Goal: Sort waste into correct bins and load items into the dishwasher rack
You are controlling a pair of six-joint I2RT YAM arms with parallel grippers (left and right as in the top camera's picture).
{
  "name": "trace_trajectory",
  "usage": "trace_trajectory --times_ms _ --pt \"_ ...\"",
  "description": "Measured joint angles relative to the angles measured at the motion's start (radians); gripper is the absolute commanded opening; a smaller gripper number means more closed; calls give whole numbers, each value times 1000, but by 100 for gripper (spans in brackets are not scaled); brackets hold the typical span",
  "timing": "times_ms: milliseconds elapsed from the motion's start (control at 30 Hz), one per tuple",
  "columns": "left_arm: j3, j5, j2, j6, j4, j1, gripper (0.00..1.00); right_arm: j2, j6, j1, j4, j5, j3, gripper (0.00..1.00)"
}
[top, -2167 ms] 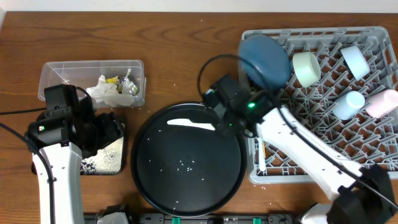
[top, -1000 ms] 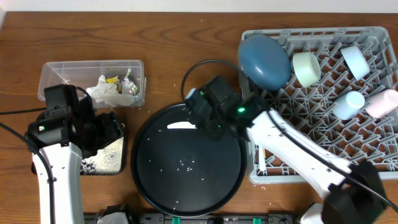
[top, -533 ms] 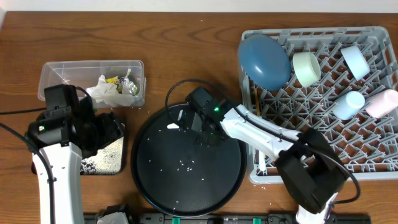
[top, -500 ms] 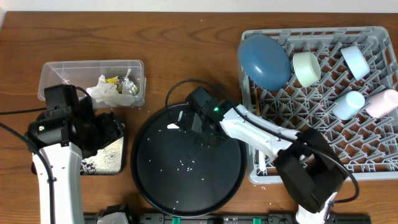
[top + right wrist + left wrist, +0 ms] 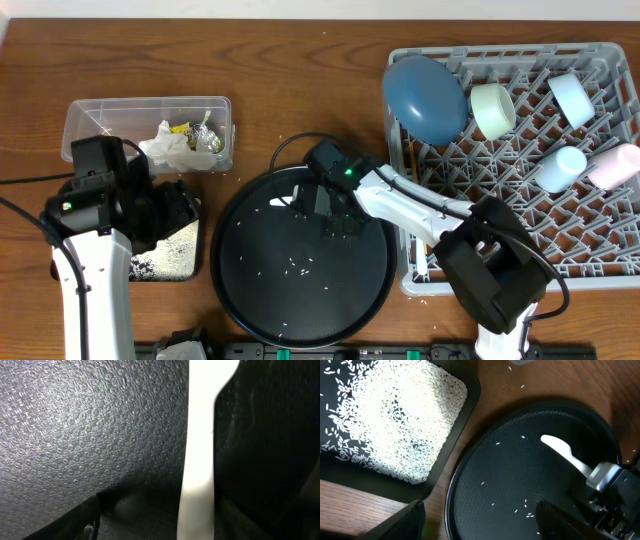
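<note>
A white plastic utensil [image 5: 281,202] lies on the round black tray [image 5: 300,305]; its handle [image 5: 200,455] runs up between the fingers of my right gripper [image 5: 322,205], which stands low on the tray, open and astride it. The left wrist view shows the utensil [image 5: 565,452] too. My left gripper [image 5: 482,522] hangs open and empty between the shallow black tray [image 5: 140,270] of rice [image 5: 395,415] and the round tray. The clear tub [image 5: 100,115] holds tissue [image 5: 165,145] and wrappers. In the rack [image 5: 520,215] are the blue plate [image 5: 425,95], two bowls and cups.
Loose rice grains [image 5: 298,265] dot the round tray, with a few on the wood beside it. The rack fills the right side, close to the round tray's right rim. My right arm reaches leftward from the front right, across the rack's corner.
My right gripper has moved left from the round tray's right edge and come down over the white utensil, now covering most of it. The left arm has not moved.
</note>
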Motion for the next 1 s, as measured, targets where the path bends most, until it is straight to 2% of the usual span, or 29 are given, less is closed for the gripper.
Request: trace_trajectory --times_ms 167,300,700,1000 --pt "0 0 0 0 0 0 72 0 6 -10 -20 2 0 54" --pt "0 0 0 0 0 0 72 0 20 -10 -86 16 8 47" --pt "0 0 0 0 0 0 72 0 79 -10 -109 16 10 56" --pt "0 0 0 0 0 0 72 2 135 -10 -61 23 10 49"
